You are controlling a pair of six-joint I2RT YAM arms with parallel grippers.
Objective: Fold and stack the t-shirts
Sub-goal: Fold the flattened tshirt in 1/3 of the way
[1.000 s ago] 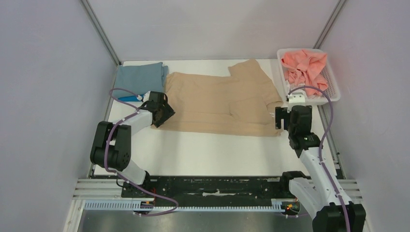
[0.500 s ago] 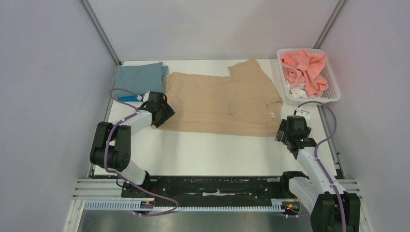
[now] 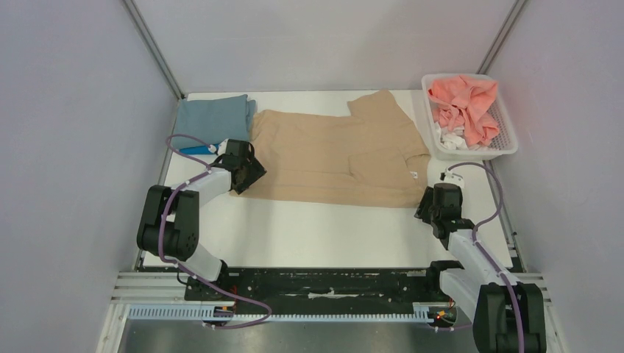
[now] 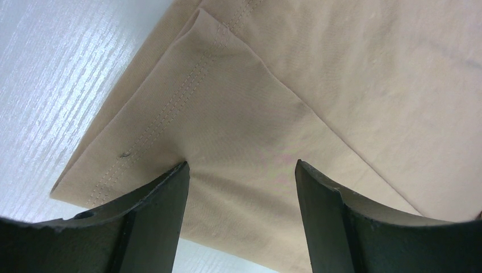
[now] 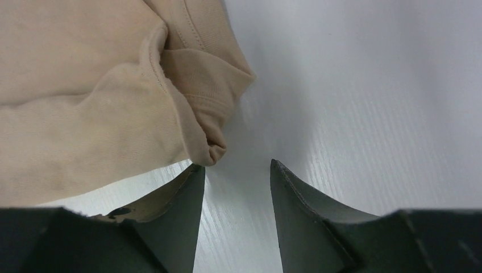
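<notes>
Overhead: finds grey-blue t-shirt point(image 3: 213, 118) folded at the table's point(image 3: 316, 235) far-left corner, tan t-shirt point(image 3: 331, 158) spread mid-table, coral-pink t-shirt point(image 3: 463, 99) heaped in the basket point(image 3: 505, 129); likely early going. Left wrist: reveals, unlike overhead, left fingers point(image 4: 153, 216) parted astride the tan hem corner. Right wrist: reveals right fingers point(image 5: 170, 227) parted beside its bunched edge, gripping nothing.

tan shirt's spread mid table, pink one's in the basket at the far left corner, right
No: the top view shows the basket with the pink shirt at the far right corner. The tan shirt is spread mid table.
</notes>
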